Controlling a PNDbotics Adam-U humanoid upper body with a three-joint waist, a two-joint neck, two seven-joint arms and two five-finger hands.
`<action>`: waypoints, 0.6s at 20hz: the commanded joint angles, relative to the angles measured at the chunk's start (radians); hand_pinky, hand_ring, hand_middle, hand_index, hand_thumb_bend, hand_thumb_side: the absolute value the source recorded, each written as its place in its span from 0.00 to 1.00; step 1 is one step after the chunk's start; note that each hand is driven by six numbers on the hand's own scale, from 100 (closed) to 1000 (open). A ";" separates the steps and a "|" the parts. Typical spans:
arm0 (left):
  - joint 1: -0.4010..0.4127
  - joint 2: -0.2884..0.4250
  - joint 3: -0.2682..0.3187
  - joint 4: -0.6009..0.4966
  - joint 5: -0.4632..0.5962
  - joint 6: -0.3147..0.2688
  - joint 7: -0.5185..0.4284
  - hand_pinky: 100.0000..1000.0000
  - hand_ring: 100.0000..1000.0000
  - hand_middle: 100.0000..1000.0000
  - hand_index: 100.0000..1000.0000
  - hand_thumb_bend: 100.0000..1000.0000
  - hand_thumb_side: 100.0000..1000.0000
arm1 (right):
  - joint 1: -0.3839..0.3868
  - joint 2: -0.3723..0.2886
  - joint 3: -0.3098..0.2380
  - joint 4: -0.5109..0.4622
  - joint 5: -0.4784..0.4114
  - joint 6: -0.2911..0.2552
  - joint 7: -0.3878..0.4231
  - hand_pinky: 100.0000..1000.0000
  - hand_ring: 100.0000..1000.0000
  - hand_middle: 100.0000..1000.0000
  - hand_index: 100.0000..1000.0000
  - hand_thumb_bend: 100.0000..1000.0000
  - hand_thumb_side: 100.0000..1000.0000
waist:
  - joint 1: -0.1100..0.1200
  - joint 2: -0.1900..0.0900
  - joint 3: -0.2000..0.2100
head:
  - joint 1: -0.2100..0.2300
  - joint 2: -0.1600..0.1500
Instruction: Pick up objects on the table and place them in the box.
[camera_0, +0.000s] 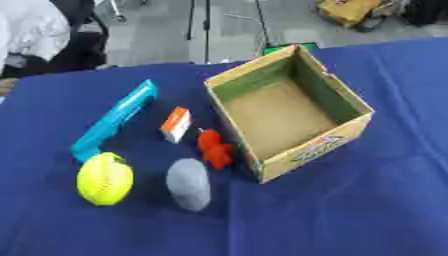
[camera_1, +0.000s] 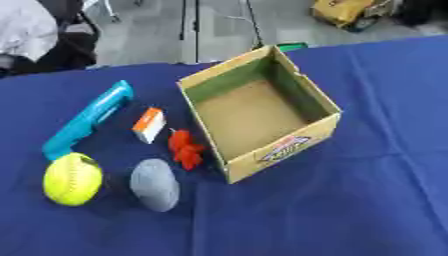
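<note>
An open cardboard box (camera_0: 289, 116) sits on the blue-clothed surface (camera_0: 367, 210), empty, its brown floor bare. Neither of the robot's hands shows in either view, so the state of their fingers cannot be told.

Five things lie in a loose group to the left of the box, none of them in it yet. A yellow-green ball (camera_0: 105, 178), ribbed like a softball, lies nearest the lower left. Just right of it is a grey oval lump (camera_0: 189, 183), stone-like in shape. A small red toy (camera_0: 214, 148) lies just beside the box's left wall, near its front corner. Above that is a small orange-and-white carton (camera_0: 176, 124), and further left a long teal tool (camera_0: 115, 121) lies at a slant, its lower end close to the ball.

By my judgement the task has not begun. The ball looks light and round, so it may roll; fingers curled round its widest part would suit. The grey lump may be smooth and heavier if it is stone, softer if foam; I cannot tell which, and a hold across its narrow width seems safest. The carton is stiff and light, easily pinched across its flat sides. The teal tool is rigid and best taken near its middle so it does not tip. The red toy is small and uneven, and its closeness to the box wall could crowd the fingers.
</note>
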 joint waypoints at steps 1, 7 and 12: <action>-0.003 0.046 0.015 -0.015 0.011 0.013 -0.010 0.97 0.93 0.95 0.94 0.08 0.75 | -0.010 -0.033 -0.009 -0.017 0.009 0.011 -0.005 0.85 0.77 0.62 0.64 0.00 0.45 | -0.004 -0.012 -0.001 | 0.004 -0.014; 0.008 0.055 0.015 -0.015 0.006 0.026 -0.111 1.00 0.97 0.99 0.97 0.01 0.77 | -0.009 -0.033 -0.009 -0.017 0.012 0.012 -0.005 0.85 0.77 0.62 0.65 0.00 0.45 | -0.005 -0.010 -0.003 | 0.001 -0.018; 0.014 0.066 0.014 -0.015 -0.016 0.017 -0.218 1.00 1.00 1.00 1.00 0.00 0.74 | 0.007 -0.027 0.004 -0.017 0.007 0.006 -0.005 0.89 0.84 0.71 0.82 0.00 0.77 | -0.005 -0.007 -0.004 | 0.008 -0.023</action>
